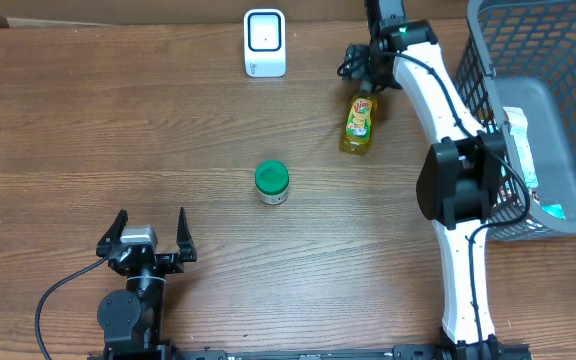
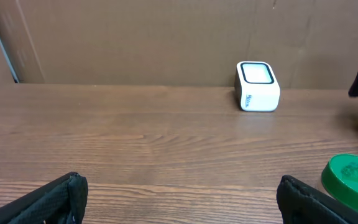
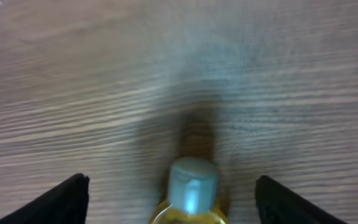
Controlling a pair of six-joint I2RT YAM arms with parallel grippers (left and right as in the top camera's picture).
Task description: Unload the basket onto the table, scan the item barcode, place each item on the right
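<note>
A: Where does the bottle [image 1: 358,125] lie?
B: On the table [image 1: 118,130], cap within my right gripper [image 3: 169,186]. Scanner [image 1: 265,43] behind-left of it, jar [image 1: 272,183] nearer me, basket [image 1: 558,215] on my far right.

Open tabletop [image 1: 118,130] btw scanner [image 1: 265,42] & jar [image 1: 271,183]; basket [image 1: 488,60] blocks right.

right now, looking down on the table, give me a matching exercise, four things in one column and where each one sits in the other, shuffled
Things:
1. white scanner
2. yellow soap bottle
3. green-lidded jar
4. grey basket

Places:
a. middle of the table
b. right edge of the overhead view
c. far side, standing upright
d. lying down, cap between the open fingers of the right tool

Pairs: 1-c, 2-d, 3-a, 4-b
</note>
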